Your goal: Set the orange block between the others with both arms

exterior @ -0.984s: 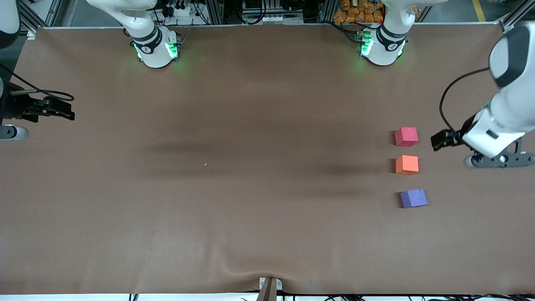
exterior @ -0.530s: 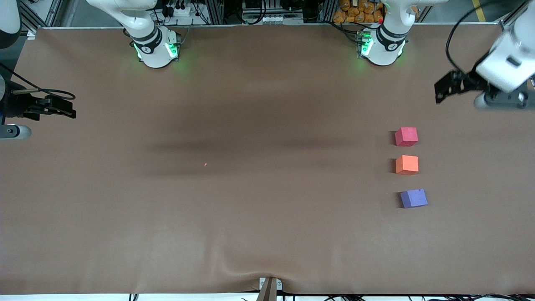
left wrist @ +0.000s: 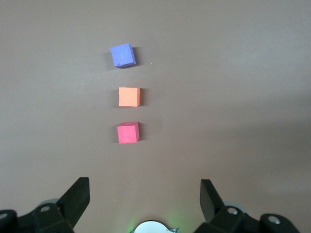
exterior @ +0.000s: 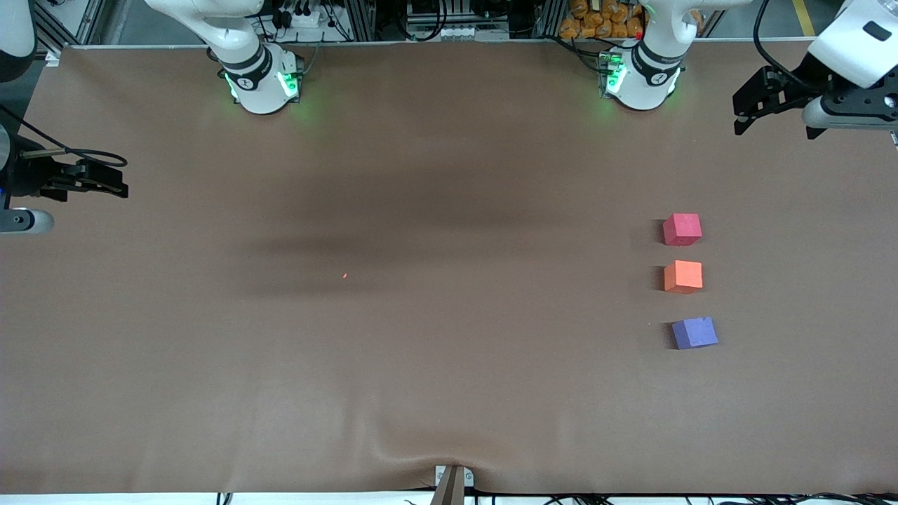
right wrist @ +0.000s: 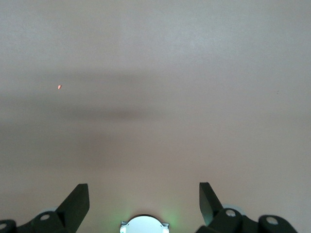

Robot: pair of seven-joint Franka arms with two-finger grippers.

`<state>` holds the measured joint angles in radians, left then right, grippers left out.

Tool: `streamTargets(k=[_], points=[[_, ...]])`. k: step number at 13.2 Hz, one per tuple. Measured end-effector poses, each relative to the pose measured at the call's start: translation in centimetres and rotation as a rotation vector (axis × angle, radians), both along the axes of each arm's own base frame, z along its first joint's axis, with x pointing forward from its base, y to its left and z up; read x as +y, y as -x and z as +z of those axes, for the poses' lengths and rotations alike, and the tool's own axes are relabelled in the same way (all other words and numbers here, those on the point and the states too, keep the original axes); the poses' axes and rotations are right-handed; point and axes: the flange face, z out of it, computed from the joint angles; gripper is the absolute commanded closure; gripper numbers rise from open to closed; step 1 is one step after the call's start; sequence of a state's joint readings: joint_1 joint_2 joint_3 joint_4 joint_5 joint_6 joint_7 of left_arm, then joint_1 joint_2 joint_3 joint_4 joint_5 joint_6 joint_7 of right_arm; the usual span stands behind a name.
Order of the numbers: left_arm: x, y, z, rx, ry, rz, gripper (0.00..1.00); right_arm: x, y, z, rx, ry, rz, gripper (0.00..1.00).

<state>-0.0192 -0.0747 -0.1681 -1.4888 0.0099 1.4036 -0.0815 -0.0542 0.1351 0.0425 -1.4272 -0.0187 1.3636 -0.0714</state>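
1. The orange block (exterior: pixel 683 275) sits on the brown table (exterior: pixel 421 351) in the right part of the front view, between the red block (exterior: pixel 682 229) above it in the frame and the purple block (exterior: pixel 694 332) below it; all three stand apart in a line.
2. The left gripper (exterior: pixel 744 112) hangs at the upper right of the front view, over the table's edge, fingers spread wide and holding nothing.
3. In the left wrist view the same three blocks show upper left of centre: purple block (left wrist: pixel 122 55), orange block (left wrist: pixel 129 96), red block (left wrist: pixel 128 132).
4. The right gripper (exterior: pixel 112 184) waits at the left edge of the front view, fingers wide apart and empty.
5. A tiny orange speck (exterior: pixel 344 275) lies left of centre.
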Motion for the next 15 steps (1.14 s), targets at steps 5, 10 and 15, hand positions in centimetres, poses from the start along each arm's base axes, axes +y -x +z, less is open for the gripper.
streamTargets(k=[5, 10, 15], points=[[1.0, -1.2, -1.5, 0.033, 0.012, -0.110, 0.00, 0.4, 0.0, 0.3, -0.007, -0.002, 0.007, 0.00], [0.9, -1.7, -2.3, 0.048, 0.011, -0.063, 0.00, 0.5, 0.0, 1.6, -0.036, -0.009, 0.007, 0.00], [1.0, -2.0, -2.7, 0.056, 0.011, -0.051, 0.00, 0.5, 0.0, 1.9, -0.043, -0.059, -0.003, 0.00]])
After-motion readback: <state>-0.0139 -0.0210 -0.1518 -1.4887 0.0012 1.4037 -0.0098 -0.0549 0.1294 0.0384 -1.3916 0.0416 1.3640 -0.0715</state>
